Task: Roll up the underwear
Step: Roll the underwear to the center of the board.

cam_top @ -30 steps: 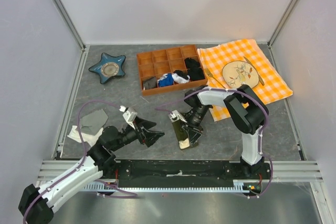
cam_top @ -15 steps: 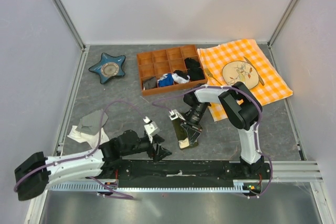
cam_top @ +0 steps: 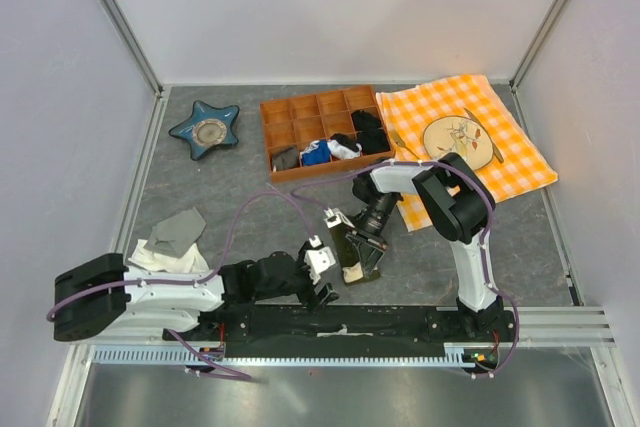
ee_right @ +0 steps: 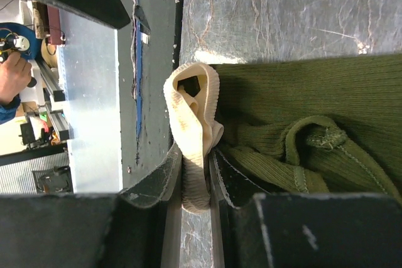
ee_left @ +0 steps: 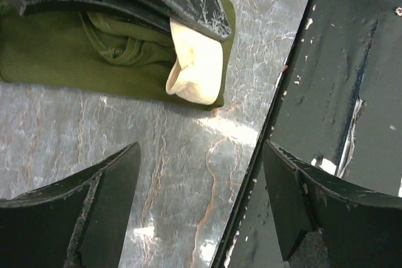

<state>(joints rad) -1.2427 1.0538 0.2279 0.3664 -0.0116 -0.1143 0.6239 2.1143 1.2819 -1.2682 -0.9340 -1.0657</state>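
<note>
On the left, our left gripper (ee_left: pixel 201 150) hovers low over the table (cam_top: pixel 250 197), fingers spread wide and empty. It is aimed at the underwear (cam_top: pixel 349 250), we judge so that it can help once rolling starts. The underwear lies folded near the arm bases, in the middle. To the right, our right gripper (ee_right: pixel 195 177) pinches the cream waistband (ee_right: pixel 188 117), probably to anchor the roll's leading end.

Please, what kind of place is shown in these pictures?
Probably a robot test cell in a lab, not a home: white panel walls on aluminium framing enclose the table, and staged props, a compartment tray and checked cloth, lie about.
</note>
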